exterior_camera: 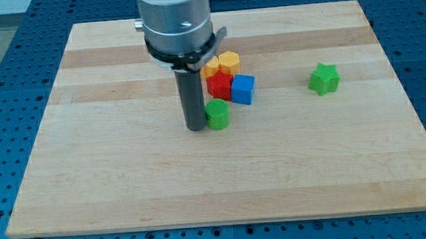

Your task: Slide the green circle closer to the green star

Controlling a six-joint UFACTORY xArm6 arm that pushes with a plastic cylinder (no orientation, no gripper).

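Now six blocks sit on the wooden board (128, 184): green circle (217, 114), green star (323, 79), red block (219, 86), blue cube (243, 89), yellow hexagon (229, 61), orange block. The rod's tip (196, 126) touches the circle's left side, mid-frame. The star sits well apart, at right.

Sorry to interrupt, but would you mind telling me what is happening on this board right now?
I am a single arm pushing blocks across a wooden board with a rod. My tip sits right against the green circle, on its left in the view. The green star lies well off toward the view's right, so the circle has yet to get near it. Just above the circle sits a cluster: a red block, a blue cube, a yellow hexagon and an orange block.
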